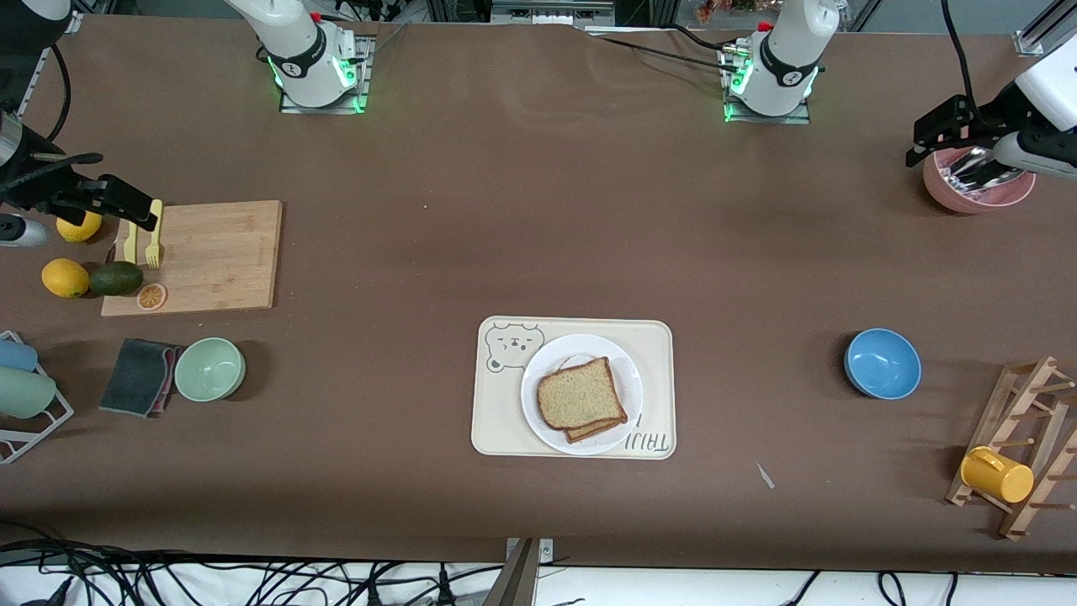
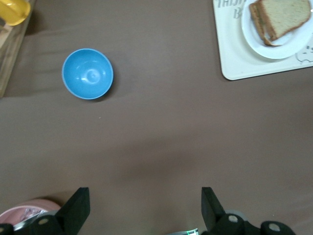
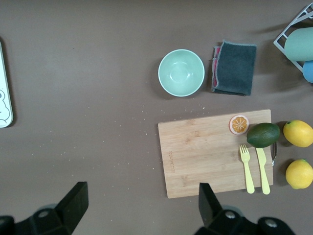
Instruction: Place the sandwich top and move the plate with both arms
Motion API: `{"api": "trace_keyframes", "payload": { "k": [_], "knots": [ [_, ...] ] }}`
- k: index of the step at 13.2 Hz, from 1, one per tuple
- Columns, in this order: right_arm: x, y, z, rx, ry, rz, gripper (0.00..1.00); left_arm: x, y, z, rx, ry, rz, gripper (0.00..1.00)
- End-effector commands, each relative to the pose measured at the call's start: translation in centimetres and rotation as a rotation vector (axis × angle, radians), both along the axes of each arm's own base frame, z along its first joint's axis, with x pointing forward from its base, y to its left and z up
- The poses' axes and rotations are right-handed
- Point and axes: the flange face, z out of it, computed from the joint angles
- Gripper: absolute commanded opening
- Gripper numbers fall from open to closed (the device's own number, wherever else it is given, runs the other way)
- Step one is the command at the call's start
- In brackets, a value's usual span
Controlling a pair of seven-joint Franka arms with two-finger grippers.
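The sandwich top (image 1: 579,393), a light tan speckled slice, lies on a darker slice on the white plate (image 1: 580,348), which sits on the cream bear-print tray (image 1: 503,421). The left wrist view shows the sandwich top (image 2: 284,15) and the plate (image 2: 293,47) at its edge. My left gripper (image 1: 936,139) is open and empty over the table by a pink bowl (image 1: 976,192), toward the left arm's end; it also shows in the left wrist view (image 2: 145,205). My right gripper (image 1: 126,210) is open and empty over the edge of the cutting board (image 1: 210,257); it also shows in the right wrist view (image 3: 142,203).
A blue bowl (image 1: 882,363) and a wooden rack with a yellow cup (image 1: 997,474) are toward the left arm's end. Toward the right arm's end are a green bowl (image 1: 209,369), a grey cloth (image 1: 139,375), an avocado (image 1: 116,279), lemons (image 1: 65,278), a yellow fork (image 1: 153,247).
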Motion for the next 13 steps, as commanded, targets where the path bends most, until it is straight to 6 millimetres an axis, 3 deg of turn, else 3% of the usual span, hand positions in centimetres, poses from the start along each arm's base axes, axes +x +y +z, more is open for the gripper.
{"api": "trace_keyframes", "payload": {
  "k": [1, 9, 13],
  "knots": [
    [0.1, -0.1, 0.5, -0.014, 0.004, 0.008, 1.00, 2.0, -1.3, 0.6, 0.070, 0.025, 0.071, 1.00],
    [0.1, 0.0, 0.6, -0.028, 0.004, 0.013, 1.00, 1.9, -2.4, 0.3, 0.083, 0.064, 0.129, 1.00],
    [0.1, -0.2, 0.5, -0.015, 0.004, 0.005, 1.00, 2.0, -1.9, -0.1, 0.084, 0.073, 0.138, 1.00]
  ]
}}
